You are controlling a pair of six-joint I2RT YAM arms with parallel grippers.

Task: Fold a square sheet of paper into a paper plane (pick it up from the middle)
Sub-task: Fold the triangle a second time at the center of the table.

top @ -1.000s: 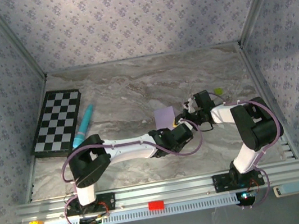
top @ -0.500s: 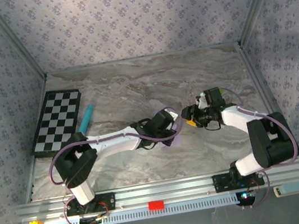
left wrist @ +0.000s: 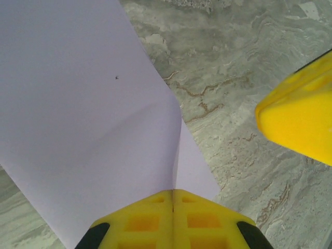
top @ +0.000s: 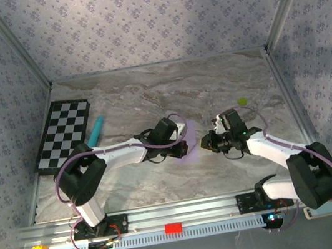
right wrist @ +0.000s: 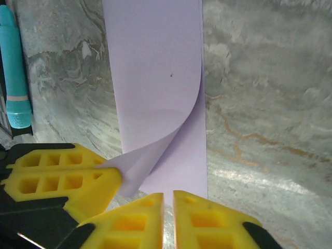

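Reaching inward, left tool point(left wrist: 173, 207) clenched on the lilac sheet point(left wrist: 78, 104), right tool point(right wrist: 168, 199) closed just beside it.

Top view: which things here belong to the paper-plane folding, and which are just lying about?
In the job:
- lilac paper sheet, one corner curled over
- left gripper, pinching the sheet
- right gripper, close beside it

Lying about:
- checkerboard
- teal pen
- small yellow-green object
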